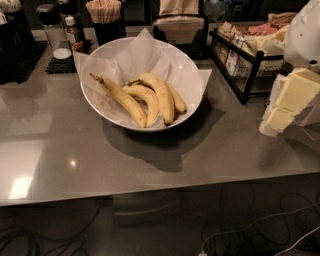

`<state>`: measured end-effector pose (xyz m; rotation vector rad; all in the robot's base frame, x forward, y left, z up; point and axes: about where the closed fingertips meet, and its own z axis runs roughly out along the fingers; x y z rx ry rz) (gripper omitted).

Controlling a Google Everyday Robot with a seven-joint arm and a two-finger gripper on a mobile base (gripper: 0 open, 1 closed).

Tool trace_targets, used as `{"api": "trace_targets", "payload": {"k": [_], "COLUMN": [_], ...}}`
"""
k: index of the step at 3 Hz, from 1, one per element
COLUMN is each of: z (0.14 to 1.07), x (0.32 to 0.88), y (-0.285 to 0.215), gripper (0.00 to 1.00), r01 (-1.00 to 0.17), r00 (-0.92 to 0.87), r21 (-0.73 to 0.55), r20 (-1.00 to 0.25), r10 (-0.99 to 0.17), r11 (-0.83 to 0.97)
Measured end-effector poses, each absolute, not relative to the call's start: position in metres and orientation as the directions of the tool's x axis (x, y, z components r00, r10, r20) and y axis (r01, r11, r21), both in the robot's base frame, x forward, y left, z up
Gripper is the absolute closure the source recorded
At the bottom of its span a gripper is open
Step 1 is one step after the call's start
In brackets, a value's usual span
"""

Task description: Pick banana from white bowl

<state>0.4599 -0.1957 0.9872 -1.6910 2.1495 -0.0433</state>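
Observation:
The white bowl [105,107], wide and round and lined with crinkled white paper, stands on the grey counter [60,165] left of centre. Several yellow bananas [150,100] lie side by side in it, stems pointing to the back left. The longest banana [117,97] lies on the left of the bunch. My gripper [290,102], cream-yellow under a white arm, hangs at the right edge of the view above the counter. It is well to the right of the bowl and touches nothing.
A black wire rack [245,60] of packets stands at the back right, close to the gripper. A napkin holder [179,22], a cup of sticks [104,15] and shaker bottles [57,30] line the back. The counter's front edge [150,192] runs across below the bowl.

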Motion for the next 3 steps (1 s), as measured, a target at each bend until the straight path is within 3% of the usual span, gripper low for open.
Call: {"api": "trace_targets", "payload": {"k": [2,3], "z": [1.022,1.027], "x": [0.522,0.525], "y": [-0.134,-0.13], "gripper": [0.0,0.0], "r01": [-0.924,-0.923], "r00": [-0.098,-0.088], "r21": [-0.285,-0.293], "r20": [-0.466,-0.472], "r10": [-0.879,-0.877], "r11": [0.254,0.251]}}
